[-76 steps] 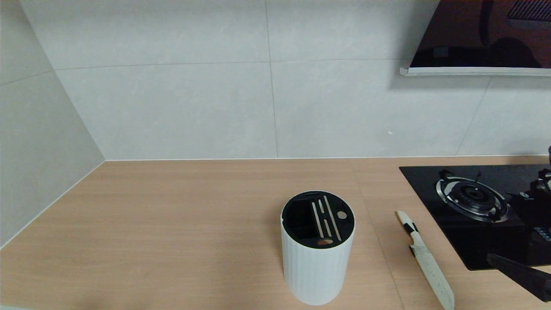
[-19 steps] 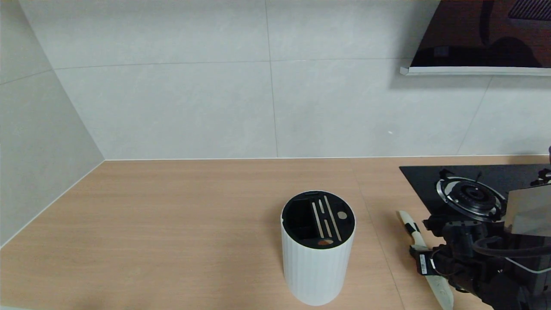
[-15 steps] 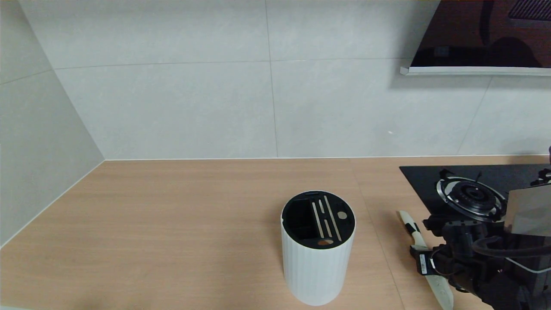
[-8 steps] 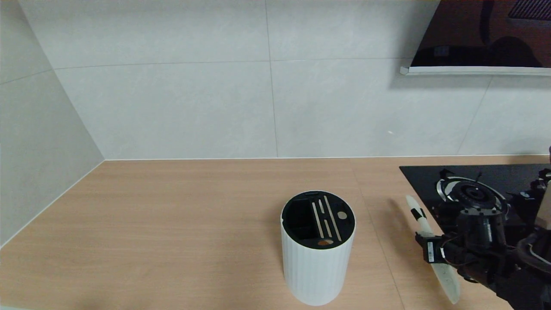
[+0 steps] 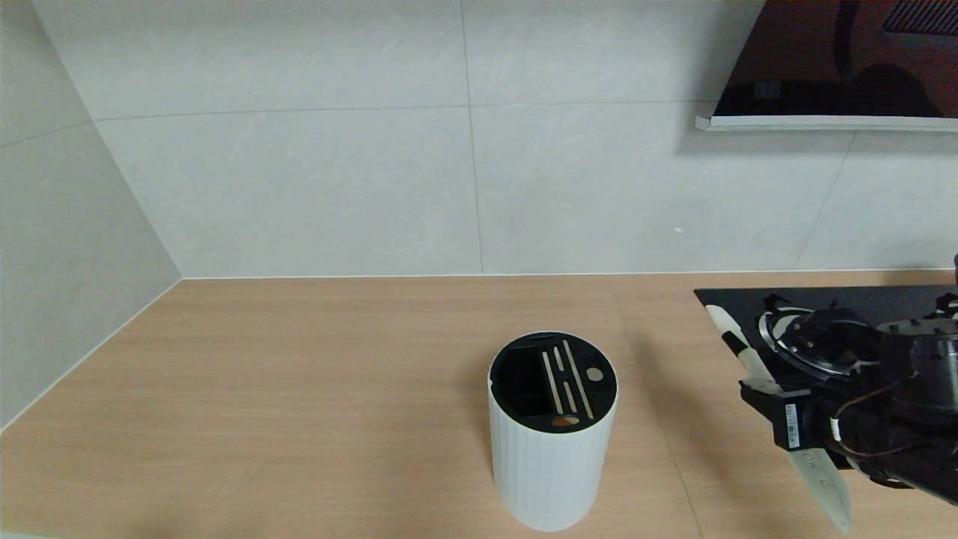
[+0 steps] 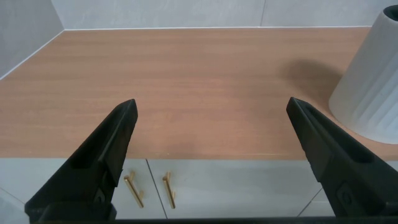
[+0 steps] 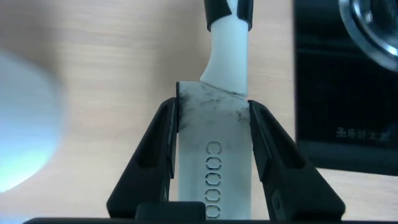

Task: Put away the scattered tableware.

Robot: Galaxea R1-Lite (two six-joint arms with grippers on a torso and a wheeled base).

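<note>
A white knife with a black band on its handle hangs above the counter at the right, tilted, with my right gripper shut on the blade near the handle. In the right wrist view the pale blade sits clamped between the two black fingers. A white ribbed holder with a black slotted top stands left of the knife; its side appears in the left wrist view. My left gripper stands open over the counter's front edge, with nothing between its fingers.
A black gas hob with a burner lies at the right, just behind the right gripper. The wooden counter meets tiled walls at the back and left. A range hood hangs above the hob. Cabinet handles lie below the counter edge.
My right gripper came in from the right, shut on the knife lying on the counter and lifted it up and rightward; the handle now points toward the back wall.
</note>
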